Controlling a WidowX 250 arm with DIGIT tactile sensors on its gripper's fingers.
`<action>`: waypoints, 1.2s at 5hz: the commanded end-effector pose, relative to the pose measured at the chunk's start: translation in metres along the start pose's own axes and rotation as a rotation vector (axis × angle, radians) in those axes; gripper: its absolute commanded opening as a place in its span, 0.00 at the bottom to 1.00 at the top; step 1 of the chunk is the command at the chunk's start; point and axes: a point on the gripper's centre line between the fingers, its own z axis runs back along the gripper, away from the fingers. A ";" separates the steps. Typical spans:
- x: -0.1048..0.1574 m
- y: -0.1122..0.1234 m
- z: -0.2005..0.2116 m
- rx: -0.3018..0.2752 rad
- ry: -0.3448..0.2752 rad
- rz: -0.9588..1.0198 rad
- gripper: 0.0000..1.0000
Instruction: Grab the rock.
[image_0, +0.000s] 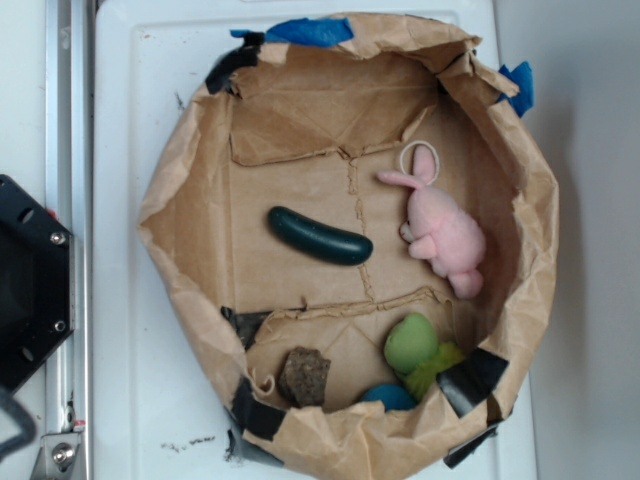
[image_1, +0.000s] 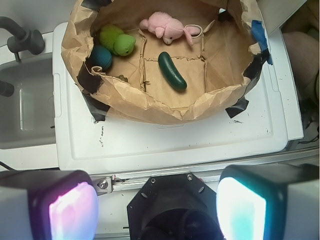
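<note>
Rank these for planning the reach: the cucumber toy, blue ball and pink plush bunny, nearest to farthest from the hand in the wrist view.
1. The cucumber toy, mid-floor of the paper bag, nearest the open hand.
2. The blue ball, left, against the bag wall.
3. The pink plush bunny, at the far side.

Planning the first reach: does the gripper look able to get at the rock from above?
Probably yes. The rock lies uncovered, apart from the other toys, though near the paper wall, which may crowd the open jaws.
</note>
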 end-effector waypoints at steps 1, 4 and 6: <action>0.000 0.000 0.000 0.000 0.000 0.000 1.00; 0.052 0.024 -0.018 -0.005 -0.024 0.010 1.00; 0.097 0.024 -0.060 -0.053 0.009 -0.073 1.00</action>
